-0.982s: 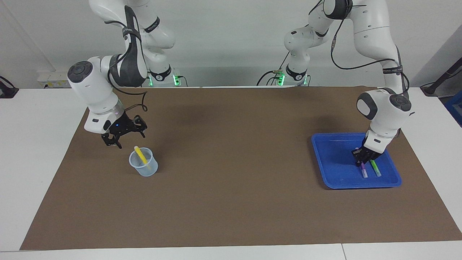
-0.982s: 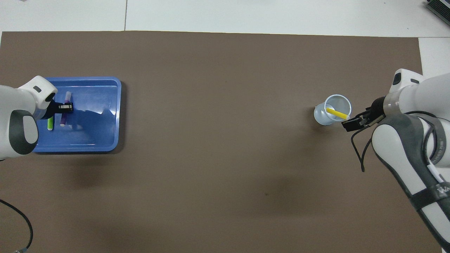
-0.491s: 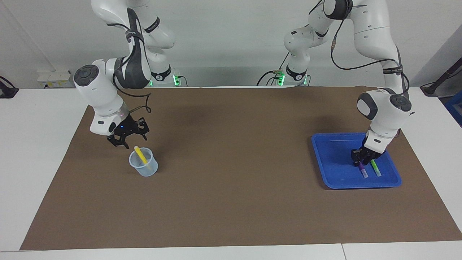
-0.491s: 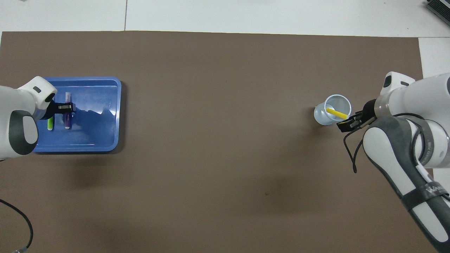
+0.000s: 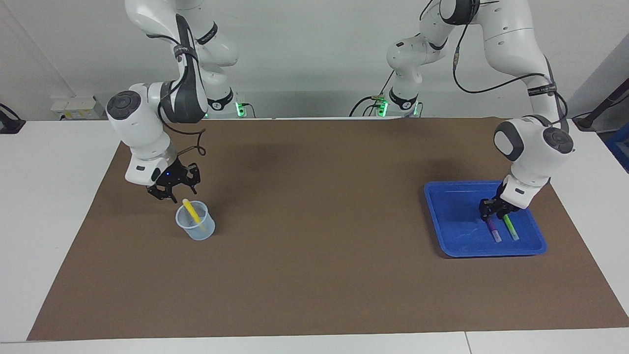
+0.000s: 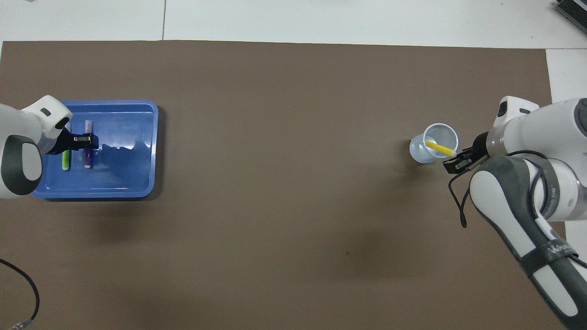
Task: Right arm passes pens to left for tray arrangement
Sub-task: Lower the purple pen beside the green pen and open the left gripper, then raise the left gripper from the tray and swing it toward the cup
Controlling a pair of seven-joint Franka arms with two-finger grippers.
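The blue tray [image 5: 452,216] [image 6: 128,174] sits toward the left arm's end of the table. A purple pen [image 5: 493,230] [image 6: 87,156] and a green pen [image 5: 511,228] [image 6: 66,159] lie side by side in it. My left gripper [image 5: 491,212] [image 6: 87,140] hangs open just above the purple pen's middle, holding nothing. A yellow pen [image 5: 191,212] [image 6: 439,148] leans in a clear cup [image 5: 196,231] [image 6: 424,153] toward the right arm's end. My right gripper [image 5: 176,191] [image 6: 455,162] is open, partly closed in, just above the yellow pen's raised tip at the cup's rim.
A brown mat [image 5: 314,246] covers most of the white table. A dark cable [image 6: 27,293] loops onto the mat at the left arm's end, near the robots.
The left gripper let go of the purple pen and rose a little. The right gripper came down beside the cup's rim and its jaws narrowed.
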